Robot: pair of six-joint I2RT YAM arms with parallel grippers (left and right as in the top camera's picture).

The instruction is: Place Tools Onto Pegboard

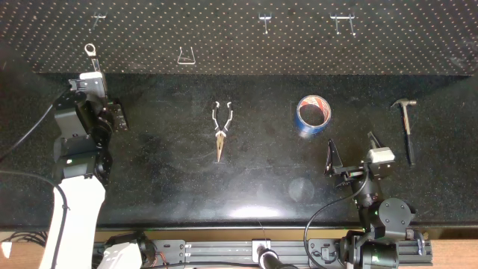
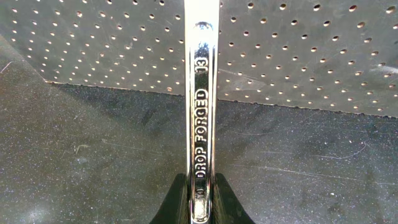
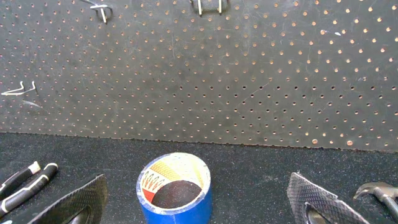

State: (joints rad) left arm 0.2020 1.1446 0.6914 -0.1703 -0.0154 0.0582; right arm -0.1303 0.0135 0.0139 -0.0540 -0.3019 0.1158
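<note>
The left gripper (image 2: 200, 208) pinched the wrench (image 2: 202, 93) by its shank near the pegboard (image 2: 311, 56). The steel looked stiff and slippery. The right gripper (image 1: 351, 155) was spread.

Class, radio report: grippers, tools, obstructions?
Left gripper shut on wrench, near pegboard. Right gripper open, facing tape roll. Pliers, hammer on table. Nothing between wrench and pegboard.

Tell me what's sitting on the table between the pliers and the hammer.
A roll of blue tape, about midway between the pliers and the hammer, seen in the top view.
</note>
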